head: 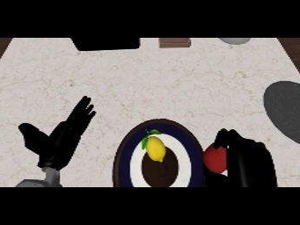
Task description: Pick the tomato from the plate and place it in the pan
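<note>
Right hand (246, 160): my fingers are curled round the tomato (214, 159), which shows red at the hand's left side; hand sits low at the view's right, just beside the plate.
Tomato: in my right hand, off the right rim of the plate (123, 154); I cannot tell whether it is lifted clear of the worktop or touching it.
Plate: dark blue rim, white ring, dark centre; a lemon (155, 148) with a green leaf lies on it, apart from the tomato.
Pan (292, 112): dark grey round, at the right edge of the view, partly cut off; well apart from my right hand, further from me and to the right.
Left hand (61, 136): open, fingers straight and up, resting at the view's left; no part in this step.
Worktop (152, 83): pale marbled; dark objects at its far edge, too cropped to name.
Step in hand (judgement): carry the held tomato to the pan.
How to do it well (judgement): raise it first so it clears the plate rim and does not nudge the lemon; travel forward and right; bring it over the pan's middle, not the near rim; lower before uncurling the fingers, since a round fruit will roll.
Risk (judgement): part of the pan lies out of view, so its far side is unknown.
</note>
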Available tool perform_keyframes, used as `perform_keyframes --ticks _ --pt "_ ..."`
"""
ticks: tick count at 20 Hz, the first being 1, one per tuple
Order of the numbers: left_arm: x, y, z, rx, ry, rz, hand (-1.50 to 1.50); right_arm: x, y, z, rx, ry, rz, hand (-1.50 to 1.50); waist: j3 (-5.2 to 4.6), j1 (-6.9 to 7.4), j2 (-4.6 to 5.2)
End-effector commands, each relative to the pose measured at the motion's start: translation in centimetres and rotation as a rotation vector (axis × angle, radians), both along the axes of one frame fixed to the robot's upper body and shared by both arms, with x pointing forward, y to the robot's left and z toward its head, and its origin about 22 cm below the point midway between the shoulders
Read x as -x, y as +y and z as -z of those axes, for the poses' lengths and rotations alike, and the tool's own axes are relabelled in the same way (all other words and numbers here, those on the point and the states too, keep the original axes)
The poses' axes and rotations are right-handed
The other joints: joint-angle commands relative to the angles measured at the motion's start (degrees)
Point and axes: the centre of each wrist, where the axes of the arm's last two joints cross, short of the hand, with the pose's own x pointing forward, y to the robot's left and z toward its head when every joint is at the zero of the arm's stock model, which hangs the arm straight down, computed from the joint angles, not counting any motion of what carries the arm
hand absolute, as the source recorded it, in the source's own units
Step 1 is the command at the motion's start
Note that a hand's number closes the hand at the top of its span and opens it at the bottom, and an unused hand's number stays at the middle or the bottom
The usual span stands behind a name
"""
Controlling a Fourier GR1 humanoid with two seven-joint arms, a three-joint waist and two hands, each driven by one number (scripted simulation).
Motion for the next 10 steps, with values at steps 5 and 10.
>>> perform_keyframes --ticks 5,10 --pt "0.0 -0.4 0.7 0.002 -0.003 0.031 0.00 3.4 -3.8 -4.3 -0.397 -0.271 0.105 1.50 0.00 1.77 0.33" --pt "-0.8 -0.4 -1.2 0.013 -0.006 0.047 0.00 2.0 -9.5 -2.2 -0.509 -0.297 0.185 1.50 0.06 2.70 0.47"
